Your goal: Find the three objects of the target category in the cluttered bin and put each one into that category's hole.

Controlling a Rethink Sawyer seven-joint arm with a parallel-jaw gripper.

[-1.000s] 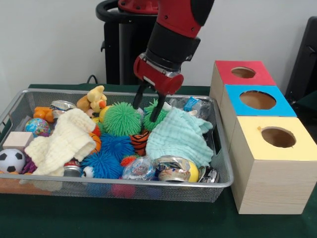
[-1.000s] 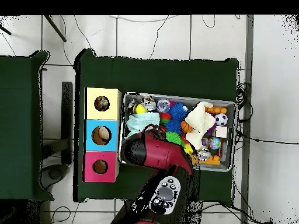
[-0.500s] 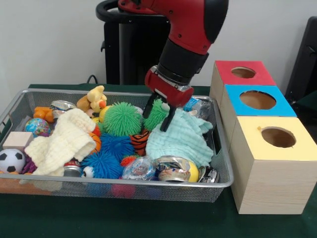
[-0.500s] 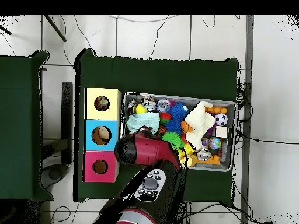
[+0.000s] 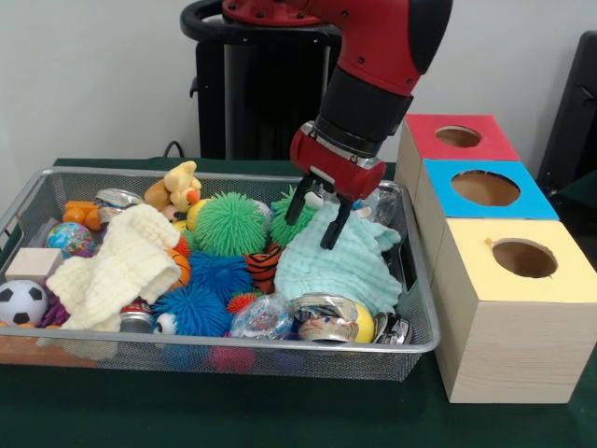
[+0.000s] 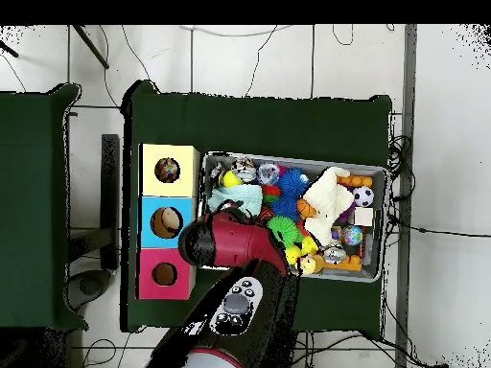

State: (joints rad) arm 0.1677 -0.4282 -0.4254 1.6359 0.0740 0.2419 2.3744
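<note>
A wire bin (image 5: pixel 233 347) holds a jumble of toys, cloths and cans. My gripper (image 5: pixel 314 221) hangs open and empty at the bin's back right, its fingertips just above the top of a teal cloth (image 5: pixel 340 266). Left of it sit a green spiky ball (image 5: pixel 229 224) and a smaller one (image 5: pixel 297 207). Three wooden boxes with round holes stand right of the bin: red (image 5: pixel 424 131), blue (image 5: pixel 448 201) and yellow (image 5: pixel 485 280). In the overhead view the arm (image 6: pixel 230 244) covers the gripper and that corner of the bin (image 6: pixel 380 174).
A cream cloth (image 5: pixel 117 266) lies at the bin's left, with a soccer ball (image 5: pixel 20 301) and a wooden block (image 5: pixel 33 263) beside it. Blue spiky balls (image 5: pixel 201 299) and crushed cans (image 5: pixel 322 317) fill the front. A plush duck (image 5: pixel 179 187) sits at the back.
In the front view the gripper has swung right, from over the green spiky balls to above the teal cloth, and stayed open. Nothing in the bin has moved.
</note>
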